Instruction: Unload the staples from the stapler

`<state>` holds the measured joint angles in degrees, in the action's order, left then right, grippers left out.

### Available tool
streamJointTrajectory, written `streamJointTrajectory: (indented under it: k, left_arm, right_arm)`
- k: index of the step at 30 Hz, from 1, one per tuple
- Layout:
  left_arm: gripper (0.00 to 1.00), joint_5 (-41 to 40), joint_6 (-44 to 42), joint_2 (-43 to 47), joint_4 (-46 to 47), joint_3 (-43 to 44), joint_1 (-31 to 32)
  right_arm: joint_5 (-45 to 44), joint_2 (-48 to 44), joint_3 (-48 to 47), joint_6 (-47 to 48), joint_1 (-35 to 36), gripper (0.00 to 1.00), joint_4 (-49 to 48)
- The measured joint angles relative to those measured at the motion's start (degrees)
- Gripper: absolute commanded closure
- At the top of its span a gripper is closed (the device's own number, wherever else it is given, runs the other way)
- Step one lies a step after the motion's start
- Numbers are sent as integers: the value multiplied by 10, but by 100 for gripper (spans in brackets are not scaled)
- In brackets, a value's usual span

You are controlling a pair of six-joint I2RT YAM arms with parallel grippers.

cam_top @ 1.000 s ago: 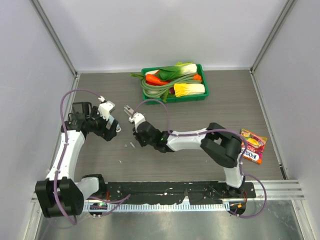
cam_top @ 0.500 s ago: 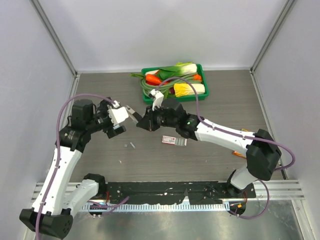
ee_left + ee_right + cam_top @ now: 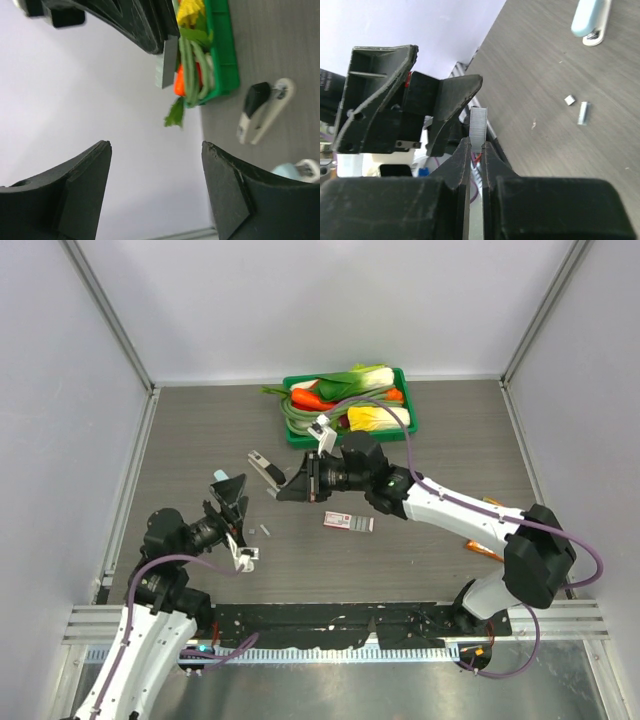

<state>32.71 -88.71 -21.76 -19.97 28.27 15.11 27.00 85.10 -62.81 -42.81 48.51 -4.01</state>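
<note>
From above, the right gripper [image 3: 281, 490] reaches left of the desk's centre, its fingers pressed together on something too small to make out here. The left gripper [image 3: 230, 480] sits just left of it, tips toward the far edge. A white tool [image 3: 262, 467] lies just past the right gripper's tip, and loose staples [image 3: 265, 531] lie closer to the near edge. A box [image 3: 348, 522] is near the centre and a tray [image 3: 380, 438] stands against the far edge. The stapler cannot be picked out for certain in this view. The left wrist view shows the left fingers [image 3: 75, 190] spread wide with nothing between them. Beyond them the stapler [image 3: 300, 170] lies on the desk, nearer than the white tool, while the right gripper hangs above, pinching a staple strip [image 3: 165, 65]. In the right wrist view the strip is nipped by its lower end only, most of it standing free. The left gripper is close behind it, and the stapler [image 3: 592, 17] lies flat beyond the loose staples, apart from both grippers. With so shallow a pinch, I judge the strip could slip, or snap into bits that scatter over the desk. A brush against the nearby left fingers could knock it loose. Whether staples remain inside the stapler cannot be seen.
</note>
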Motion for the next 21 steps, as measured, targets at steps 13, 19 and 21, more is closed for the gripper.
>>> streamJointTrajectory:
  k: [13, 19, 21]
  left_arm:
    - [45, 85, -77, 47, 156, -66, 0]
    - [40, 109, -99, 57, 161, -72, 0]
    - [40, 112, -106, 57, 160, -73, 0]
  right_arm:
    - [64, 0, 35, -104, 0, 99, -107]
    - [78, 3, 36, -132, 0, 99, -155]
    - [81, 5, 36, -139, 0, 99, -165]
